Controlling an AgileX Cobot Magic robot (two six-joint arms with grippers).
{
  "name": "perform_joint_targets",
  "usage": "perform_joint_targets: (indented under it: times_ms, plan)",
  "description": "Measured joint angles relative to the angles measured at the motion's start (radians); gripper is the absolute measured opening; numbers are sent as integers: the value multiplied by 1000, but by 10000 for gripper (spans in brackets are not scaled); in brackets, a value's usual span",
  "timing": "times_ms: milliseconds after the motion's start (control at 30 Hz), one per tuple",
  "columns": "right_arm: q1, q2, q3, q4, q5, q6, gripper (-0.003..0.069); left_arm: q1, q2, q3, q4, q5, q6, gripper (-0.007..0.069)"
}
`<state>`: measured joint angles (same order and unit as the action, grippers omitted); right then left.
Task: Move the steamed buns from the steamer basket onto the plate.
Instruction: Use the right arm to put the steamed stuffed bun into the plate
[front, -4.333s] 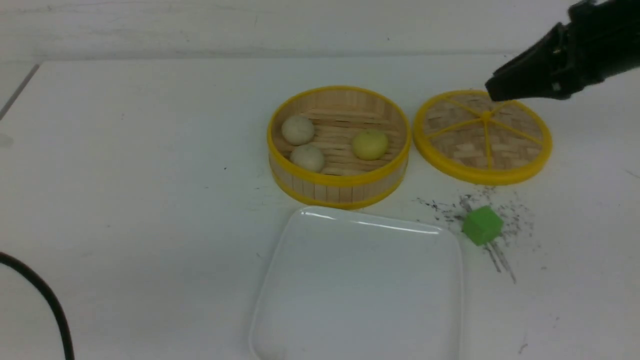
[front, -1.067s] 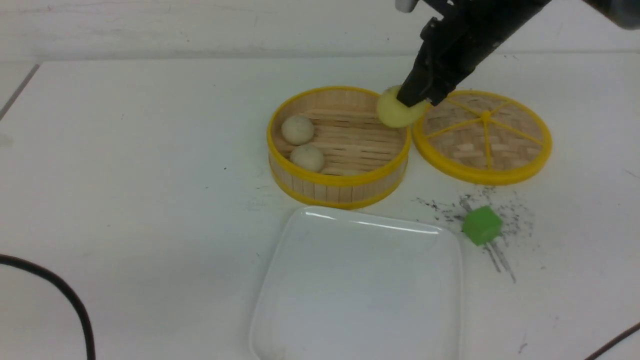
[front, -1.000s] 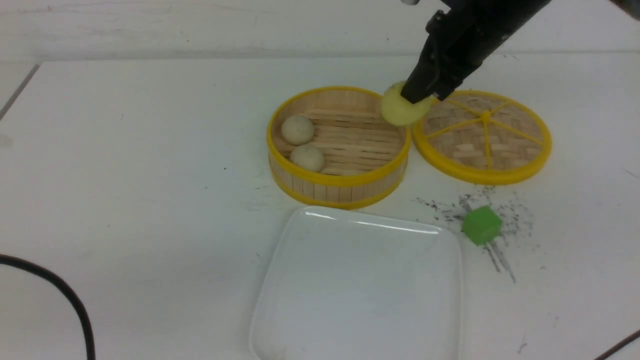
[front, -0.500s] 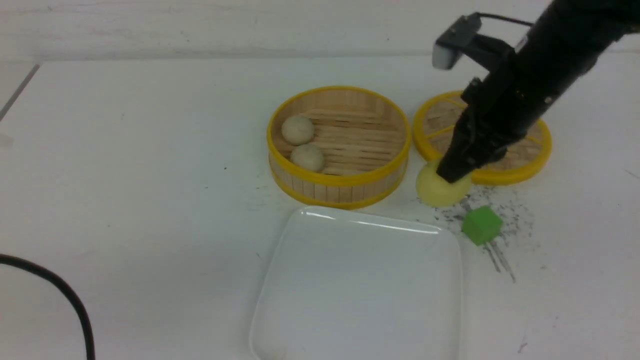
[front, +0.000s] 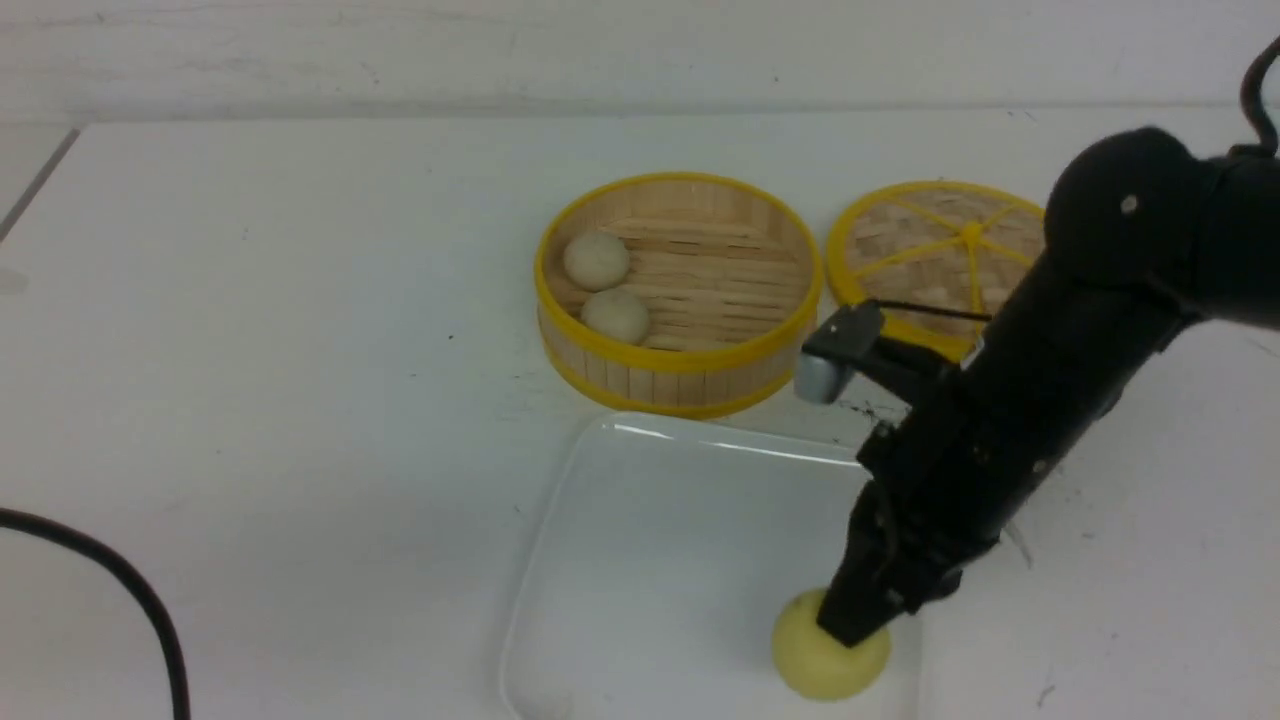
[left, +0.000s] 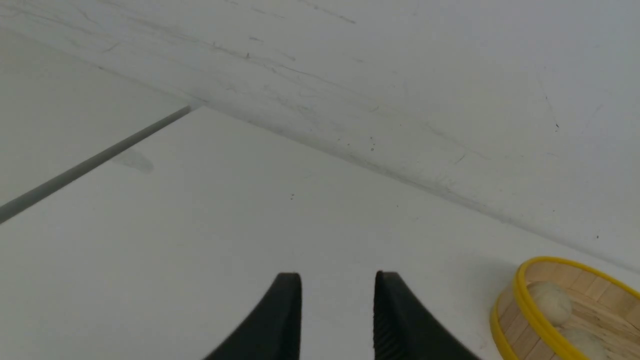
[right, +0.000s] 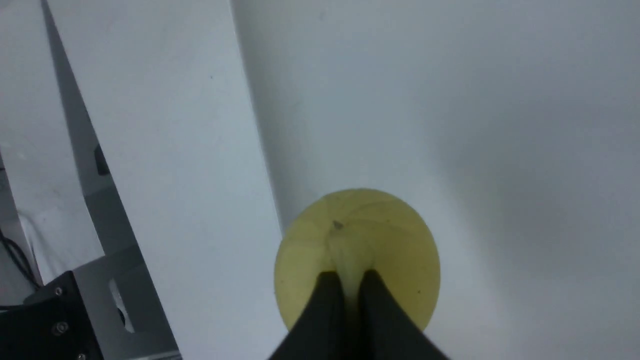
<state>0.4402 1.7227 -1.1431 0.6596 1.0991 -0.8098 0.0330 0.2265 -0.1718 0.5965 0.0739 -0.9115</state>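
Where the right fingers (right: 382, 305) pinch — the yellow bun (right: 400, 240) (squeezed between the tips).

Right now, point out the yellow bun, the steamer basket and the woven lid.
Yellow bun (front: 822, 665): front view, on its lower half, below the gripper's fingertips.
Steamer basket (front: 680, 385): front view, on its outer front wall.
Woven lid (front: 972, 234): front view, on the hub where its spokes meet.

Clearance noted over the bare white table (front: 300, 350) left of the steamer basket (front: 680, 383) and the plate (front: 640, 560); the right arm (front: 1040, 380) obstructs the plate's right side and partly covers the woven lid (front: 930, 240).
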Motion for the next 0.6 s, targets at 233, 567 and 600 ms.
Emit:
perform_joint_targets:
  times_ms: [233, 567, 600]
  plan:
    - [-2, 0, 78, -21, -76, 0, 16, 0, 0, 0, 0, 0, 0, 239]
    - [-2, 0, 80, -56, -72, 13, 34, 0, 0, 0, 0, 0, 0, 239]
    - [-2, 0, 80, -60, -69, 16, 40, 0, 0, 0, 0, 0, 0, 239]
